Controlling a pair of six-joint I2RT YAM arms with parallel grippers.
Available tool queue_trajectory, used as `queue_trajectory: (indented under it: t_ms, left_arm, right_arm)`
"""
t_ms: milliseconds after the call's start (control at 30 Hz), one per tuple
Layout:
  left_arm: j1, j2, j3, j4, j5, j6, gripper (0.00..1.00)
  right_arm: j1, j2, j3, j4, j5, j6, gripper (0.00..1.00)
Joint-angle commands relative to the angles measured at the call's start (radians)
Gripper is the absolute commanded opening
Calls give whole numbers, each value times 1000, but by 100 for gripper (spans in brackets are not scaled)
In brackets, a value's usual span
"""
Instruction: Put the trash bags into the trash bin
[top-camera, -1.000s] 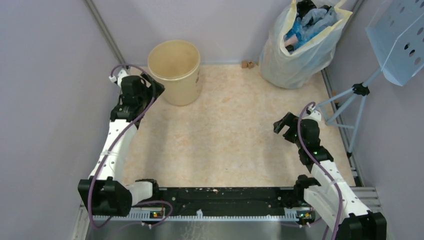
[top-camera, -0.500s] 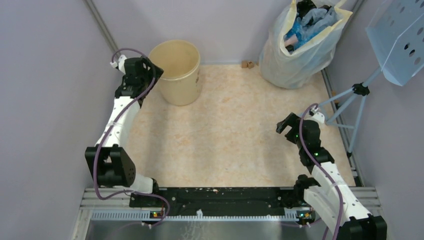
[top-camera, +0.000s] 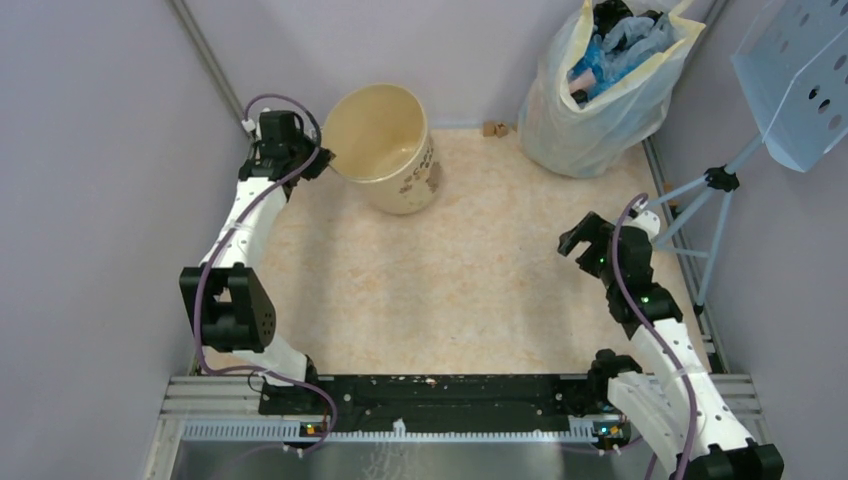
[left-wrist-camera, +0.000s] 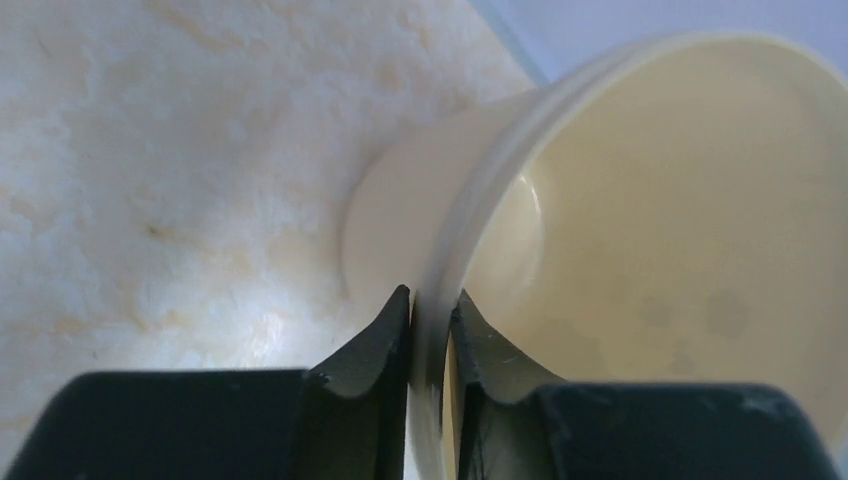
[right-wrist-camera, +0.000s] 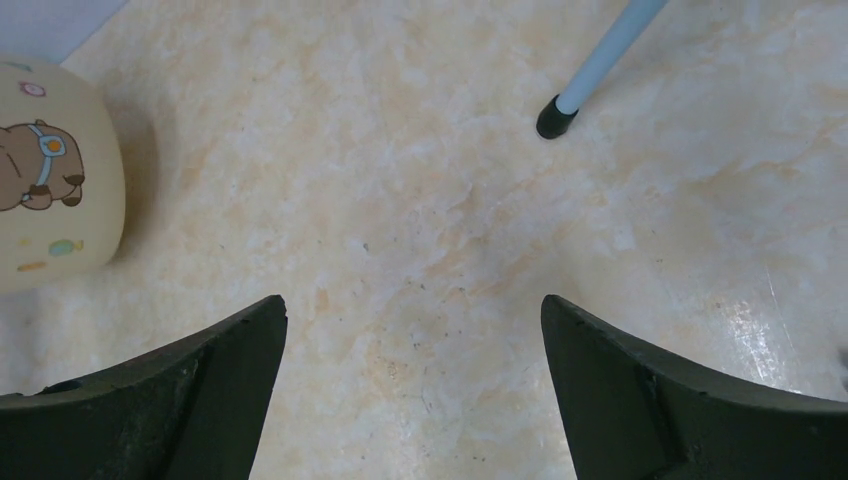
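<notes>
At the table's (top-camera: 470, 280) far-left corner, left gripper (left-wrist-camera: 432, 325) clenched on the trash bin (left-wrist-camera: 650, 200) rim, one finger inside, one outside, bin tipped with its capybara picture facing right, right gripper (right-wrist-camera: 415, 330) spread wide above the tabletop, well apart.

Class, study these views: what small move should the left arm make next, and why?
Probably drag the trash bin gently toward the middle of the table: the left gripper pinches its rim, one finger inside, one outside, and the bin is tilted.
</notes>
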Motion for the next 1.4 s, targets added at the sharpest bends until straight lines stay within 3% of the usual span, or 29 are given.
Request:
queue_trajectory:
  t_ms: [0,367,500,700,967,1233,1367]
  left_arm:
    - [-40,-48,25,-36,113,61,18]
    - [-151,-209,-22,-125,169,267,6]
    - [-195,-190,3,-139,222,343,2]
    - [-283,-100,93,-208,144,398,5]
    - [-313,-23,150,-196,122,432,29]
    - [-312,-63,153,-186,143,446,78]
    - [-311,-139,128,-198,125,479,84]
  right_arm:
    - [-4,-17,105,-76,-12,-23,96]
    - [-4,-64,302,-191,-140,-83,90]
    - [-4,-74,362,-198,-222,-143,88]
    - [-4,-44,445,-208,-260,-225,86]
    - [-4,105,580,-137,-192,-251,78]
    - [-4,270,705,-47,-137,-225,74]
    - [-4,378,813,-41,-33,-215,66]
